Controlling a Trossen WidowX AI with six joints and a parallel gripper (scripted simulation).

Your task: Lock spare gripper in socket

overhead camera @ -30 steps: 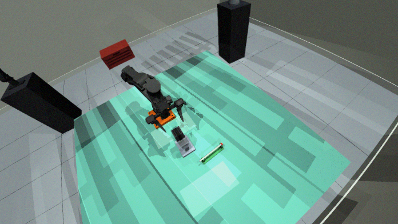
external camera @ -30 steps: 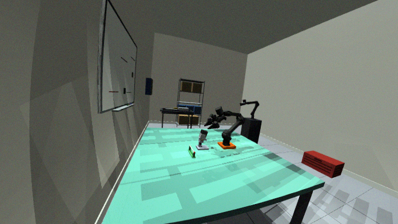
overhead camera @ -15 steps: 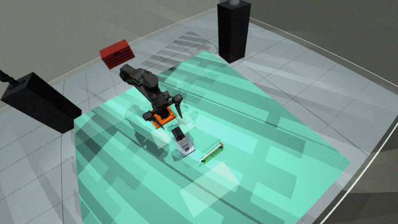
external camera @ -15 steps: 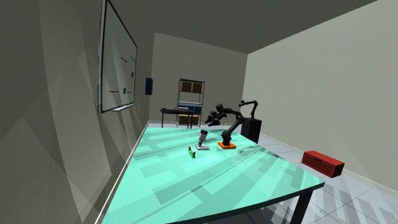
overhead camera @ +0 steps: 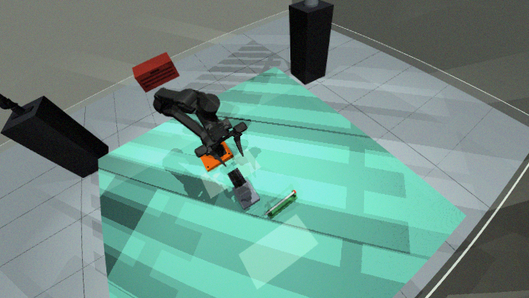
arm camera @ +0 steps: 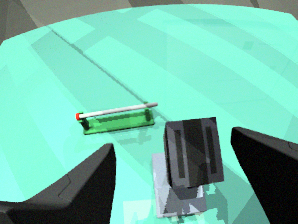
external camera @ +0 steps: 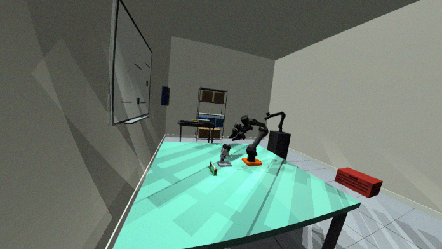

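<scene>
Your white pin (overhead camera: 274, 207) (external camera: 213, 166) (arm camera: 117, 110) with a red end lies along a green rack (overhead camera: 283, 207) (external camera: 212, 170) (arm camera: 117, 122). Near it, your dark, grooved block (overhead camera: 236, 177) (external camera: 226, 148) (arm camera: 194, 152) leans above a gray stand (overhead camera: 249, 200) (external camera: 225, 164) (arm camera: 159, 195).
</scene>
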